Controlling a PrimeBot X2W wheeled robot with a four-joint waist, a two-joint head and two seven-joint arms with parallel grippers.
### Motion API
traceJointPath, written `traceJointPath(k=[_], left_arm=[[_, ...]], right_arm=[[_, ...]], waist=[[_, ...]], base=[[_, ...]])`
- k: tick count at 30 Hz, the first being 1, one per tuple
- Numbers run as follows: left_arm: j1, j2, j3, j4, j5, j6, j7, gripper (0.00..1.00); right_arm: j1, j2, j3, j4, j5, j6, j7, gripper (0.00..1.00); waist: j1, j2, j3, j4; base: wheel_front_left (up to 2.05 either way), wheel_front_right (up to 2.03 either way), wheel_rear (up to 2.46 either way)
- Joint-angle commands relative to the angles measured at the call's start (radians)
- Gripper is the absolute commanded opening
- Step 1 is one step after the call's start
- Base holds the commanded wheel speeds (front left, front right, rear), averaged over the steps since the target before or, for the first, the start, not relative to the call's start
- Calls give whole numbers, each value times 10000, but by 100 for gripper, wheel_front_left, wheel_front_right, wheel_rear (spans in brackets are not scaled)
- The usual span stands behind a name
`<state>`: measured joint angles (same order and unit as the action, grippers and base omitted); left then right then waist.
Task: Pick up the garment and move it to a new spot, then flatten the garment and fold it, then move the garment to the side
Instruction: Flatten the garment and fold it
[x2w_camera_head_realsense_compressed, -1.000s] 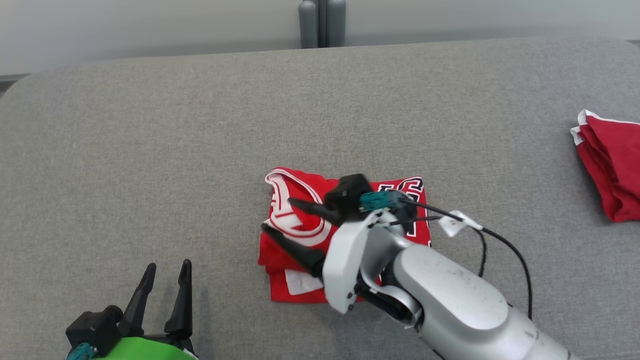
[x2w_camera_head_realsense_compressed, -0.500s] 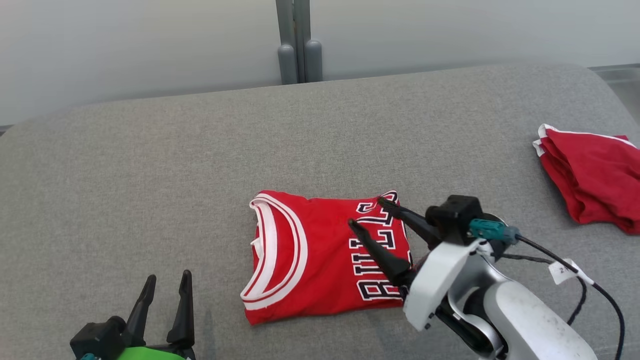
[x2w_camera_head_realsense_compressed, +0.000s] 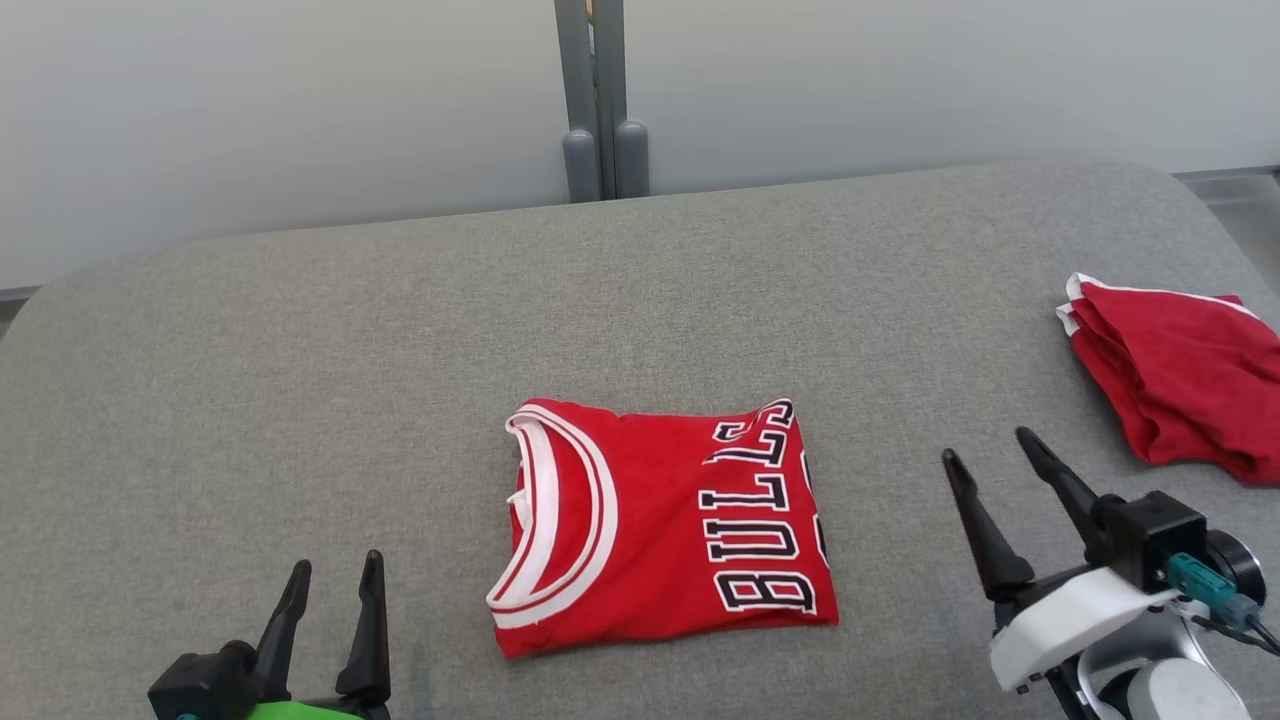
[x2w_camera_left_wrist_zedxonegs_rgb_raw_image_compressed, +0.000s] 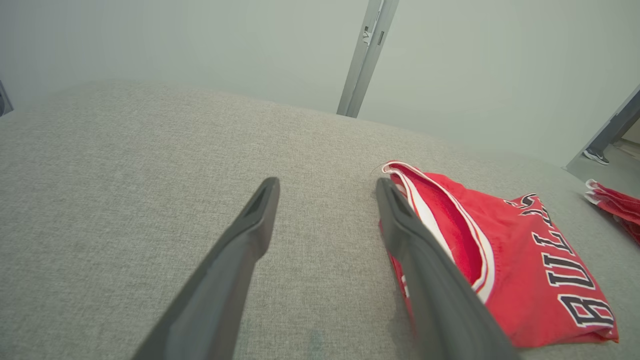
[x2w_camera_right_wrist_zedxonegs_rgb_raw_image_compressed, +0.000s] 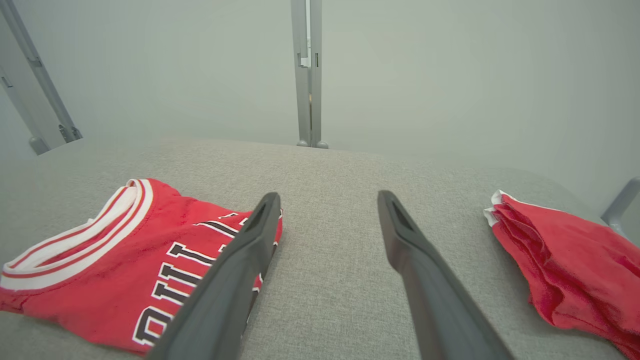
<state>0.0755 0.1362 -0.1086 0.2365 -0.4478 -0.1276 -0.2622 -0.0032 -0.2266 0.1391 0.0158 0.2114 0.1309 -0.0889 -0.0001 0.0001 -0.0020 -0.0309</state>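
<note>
The garment (x2w_camera_head_realsense_compressed: 660, 525) is a red jersey with white trim and black lettering, lying folded into a neat rectangle at the middle of the grey cushioned surface (x2w_camera_head_realsense_compressed: 300, 350). It also appears in the left wrist view (x2w_camera_left_wrist_zedxonegs_rgb_raw_image_compressed: 505, 255) and the right wrist view (x2w_camera_right_wrist_zedxonegs_rgb_raw_image_compressed: 125, 255). My right gripper (x2w_camera_head_realsense_compressed: 985, 445) stands open to the jersey's right, apart from it, with nothing between its fingers. My left gripper (x2w_camera_head_realsense_compressed: 335, 570) is open at the lower left, also empty and well clear of the jersey.
A second red garment (x2w_camera_head_realsense_compressed: 1180, 375), loosely bunched, lies at the surface's right edge, and shows in the right wrist view (x2w_camera_right_wrist_zedxonegs_rgb_raw_image_compressed: 570, 270). A grey post (x2w_camera_head_realsense_compressed: 600, 110) rises behind the surface against a pale wall.
My right gripper has let go of the jersey and drawn back to the right and toward me. The head camera has tilted up, shifting the whole picture. The left gripper stays put.
</note>
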Motion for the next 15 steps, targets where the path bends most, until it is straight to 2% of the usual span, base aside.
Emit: traceJointPath(k=[1,7,9,12,15], left_arm=[[76,-9,28,48,83,-40,-27,100],[-16,-24,78,182,327,-42,-27,100],[27,-38,91,242,359,-43,-27,100],[187,-48,176,359,421,-45,-27,100],[276,-67,259,418,467,-46,-27,100]], right_arm=[[127,158,-175,176,-26,-5,-189,100],[623,525,-1225,1502,-728,-8,-1430,100],[815,836,-1638,1777,-1033,-6,-1644,100],[1041,1127,-2205,1990,-1450,-8,-1766,100],[1127,1383,-2480,1696,-1766,-8,-1769,100]], waist=[[1,-1,-14,-12],[1,-1,-144,61],[1,-1,-202,77],[1,-1,-319,14],[1,-1,-397,-109]], base=[[0,0,0],[0,0,0],[0,0,0],[0,0,0],[0,0,0]])
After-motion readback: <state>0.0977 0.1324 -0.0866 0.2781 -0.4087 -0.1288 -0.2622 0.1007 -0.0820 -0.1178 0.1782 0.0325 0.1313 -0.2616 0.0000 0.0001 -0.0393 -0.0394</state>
